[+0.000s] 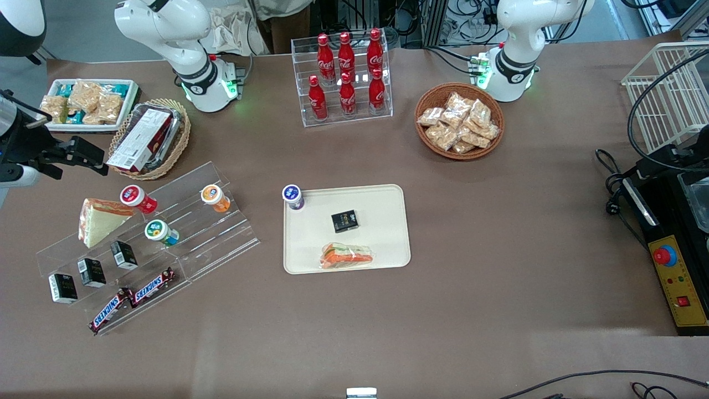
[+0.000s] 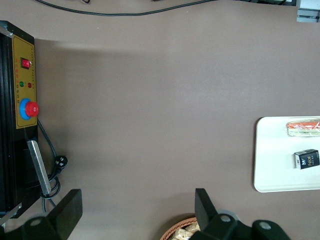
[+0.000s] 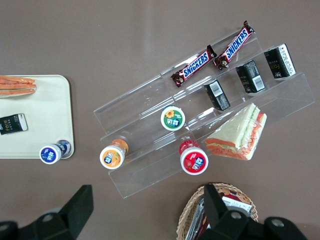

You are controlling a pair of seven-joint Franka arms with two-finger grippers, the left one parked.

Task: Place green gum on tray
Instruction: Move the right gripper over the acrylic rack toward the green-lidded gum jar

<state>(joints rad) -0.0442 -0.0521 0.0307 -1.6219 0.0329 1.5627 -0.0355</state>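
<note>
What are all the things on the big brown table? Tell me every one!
green gum: 1, green lid, middle step of the clear stand.
tray: 1, cream, mid-table.
purple gum: 1, tray corner.
black box: 1, on tray.
wrapped sandwich: 1, on tray.
orange gum: 1, stand's middle step.
red gum: 1, top step.
big sandwich: 1, on stand.
small black boxes: 3, middle step.
Snickers bars: 2, lowest step.
cola bottles: 6, red, clear rack.
snack basket: 1, brown.
end effector: 1, black, open, above the table beside the stand.
</note>
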